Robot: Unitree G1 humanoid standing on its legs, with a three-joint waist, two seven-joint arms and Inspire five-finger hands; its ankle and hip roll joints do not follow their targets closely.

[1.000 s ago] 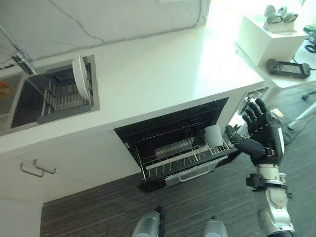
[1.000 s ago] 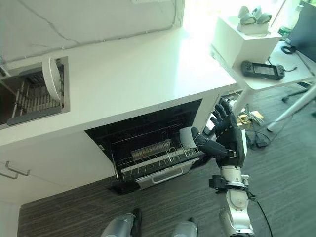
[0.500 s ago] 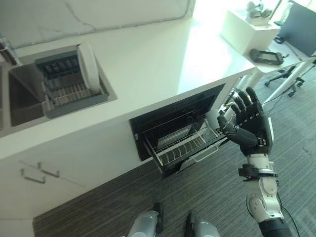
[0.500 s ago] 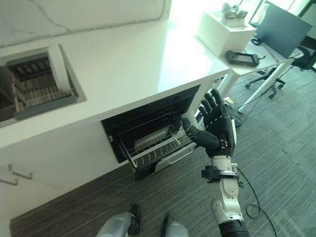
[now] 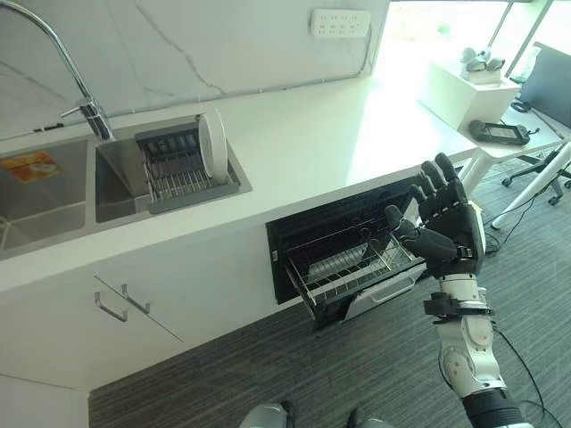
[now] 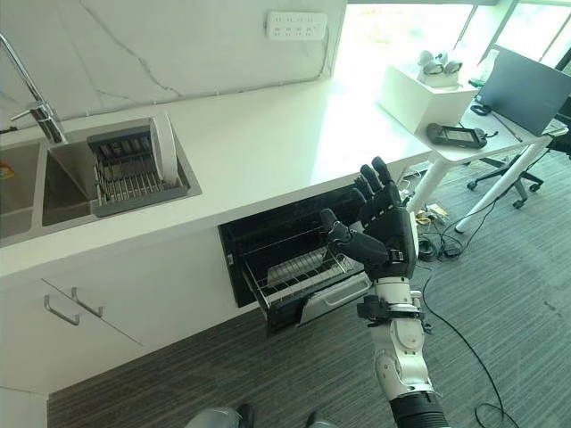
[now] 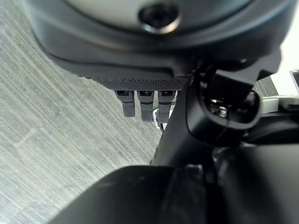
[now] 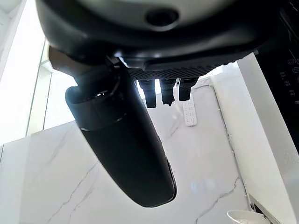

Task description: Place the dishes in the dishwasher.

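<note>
White counter [image 5: 303, 143] holds sink rack [image 5: 183, 174] with plate [image 5: 212, 144].

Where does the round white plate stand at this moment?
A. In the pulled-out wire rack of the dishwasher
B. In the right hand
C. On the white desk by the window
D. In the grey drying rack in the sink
D: the round white plate stands on edge in the grey drying rack set in the sink, while the right hand is open and holds nothing.
</note>
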